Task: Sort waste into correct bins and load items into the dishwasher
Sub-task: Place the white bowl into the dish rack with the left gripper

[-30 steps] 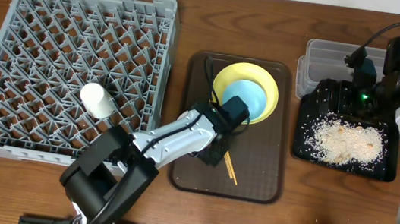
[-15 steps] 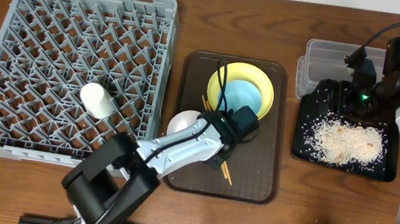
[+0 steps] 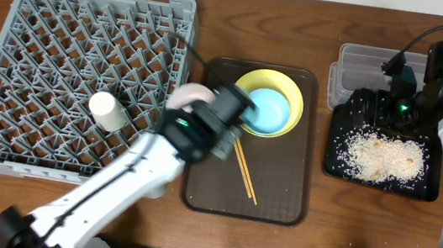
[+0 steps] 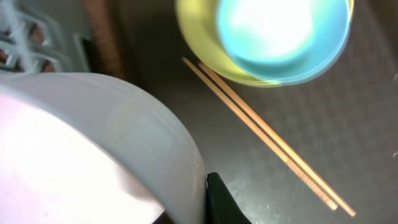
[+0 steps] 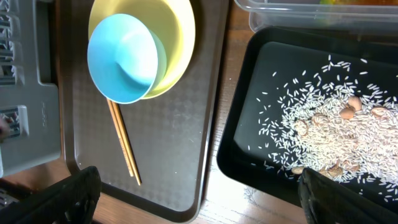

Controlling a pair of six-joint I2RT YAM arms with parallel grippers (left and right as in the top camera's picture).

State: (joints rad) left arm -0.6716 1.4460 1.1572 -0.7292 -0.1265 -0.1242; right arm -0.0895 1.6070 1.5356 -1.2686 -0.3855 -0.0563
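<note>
**Inspector:** Left arm. What is the state of the pincer?

**Assessor:** The left gripper [image 3: 209, 121] is clamped on the rim of the white bowl [image 4: 81, 137]. The wrist view shows one dark finger [image 4: 219, 200] against the outer wall. Its mate is hidden, presumably inside the bowl. A rim pinch suits a bowl too wide to span.

**Inspector:** Where is the bowl?

**Assessor:** It is held in the air where the brown serving tray [image 3: 280, 195] borders the dish rack [image 3: 78, 47]. The overhead view is blurred there, so I cannot tell its tilt. My judgement is that it is bound for the rack.

**Inspector:** And the remaining load?

**Assessor:** The small white cup [image 3: 107, 111] lies among the rack's pegs. The light blue bowl [image 5: 122, 57] sits nested in the yellow bowl [image 5: 177, 37] on the serving tray. The chopsticks [image 5: 124, 146] lie side by side just beside them. None of those three is loaded yet.

**Inspector:** Right arm?

**Assessor:** The right gripper [image 5: 199, 186] is spread wide and empty. It hangs above the border between the serving tray and the black tray [image 5: 261, 81]. The rice crumbs [image 5: 317, 124] lie in the black tray, and the clear tub [image 5: 280, 18] stands just beyond it. I judge the arm to be parked there, out of the left arm's way.
</note>
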